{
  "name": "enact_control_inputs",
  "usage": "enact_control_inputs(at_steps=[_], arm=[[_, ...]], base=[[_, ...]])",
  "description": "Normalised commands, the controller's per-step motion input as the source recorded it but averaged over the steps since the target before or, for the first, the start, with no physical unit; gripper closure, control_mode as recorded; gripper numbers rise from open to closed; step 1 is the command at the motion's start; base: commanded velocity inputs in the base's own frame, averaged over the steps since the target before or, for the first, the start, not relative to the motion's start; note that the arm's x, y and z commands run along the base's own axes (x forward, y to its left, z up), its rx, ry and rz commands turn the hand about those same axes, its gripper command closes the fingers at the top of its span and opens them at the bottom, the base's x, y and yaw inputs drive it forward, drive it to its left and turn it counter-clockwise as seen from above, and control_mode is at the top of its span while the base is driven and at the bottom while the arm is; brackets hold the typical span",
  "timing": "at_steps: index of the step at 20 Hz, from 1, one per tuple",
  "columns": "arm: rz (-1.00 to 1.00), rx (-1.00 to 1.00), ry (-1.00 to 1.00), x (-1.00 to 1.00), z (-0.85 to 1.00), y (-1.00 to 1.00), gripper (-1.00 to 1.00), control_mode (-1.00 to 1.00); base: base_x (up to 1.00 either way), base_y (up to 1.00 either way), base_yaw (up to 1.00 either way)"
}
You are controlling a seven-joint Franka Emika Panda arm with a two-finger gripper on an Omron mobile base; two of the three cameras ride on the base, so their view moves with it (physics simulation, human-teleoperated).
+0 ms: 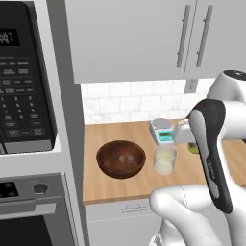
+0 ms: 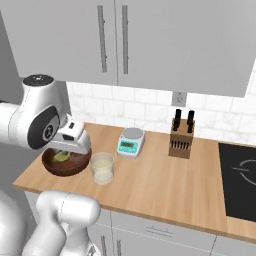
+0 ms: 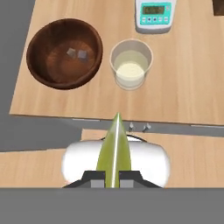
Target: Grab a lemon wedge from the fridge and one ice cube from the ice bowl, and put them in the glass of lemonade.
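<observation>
My gripper is shut on the lemon wedge, a pale yellow-green sliver that sticks out between the fingertips. It hangs above the counter's front edge. Ahead of it stands the glass of lemonade, upright with pale liquid inside. Left of the glass sits the ice bowl, dark brown wood, with two ice cubes on its bottom. The left base view has the bowl and glass side by side. In the right base view the wedge shows under the hand, in front of the bowl. The fridge is out of view.
A small kitchen scale stands behind the glass. A knife block and a black cooktop lie further right. The microwave and oven column borders the counter's left end. Wall cabinets hang overhead.
</observation>
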Motion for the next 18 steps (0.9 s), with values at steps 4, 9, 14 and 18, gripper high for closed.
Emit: enact_control_inputs(at_steps=[4,9,14,18], arm=[[0.0,0.0,0.14,0.76,-0.32,-0.11,1.0,-1.0],[0.0,0.0,0.18,0.81,-0.38,-0.03,1.0,-1.0],[0.0,0.0,0.01,0.28,-0.76,0.0,1.0,-1.0],[0.0,0.0,0.0,0.03,-0.74,0.0,1.0,-1.0]], base=[[0.0,0.0,0.0],[0.0,0.0,0.0],[0.0,0.0,0.0],[0.0,0.0,0.0]])
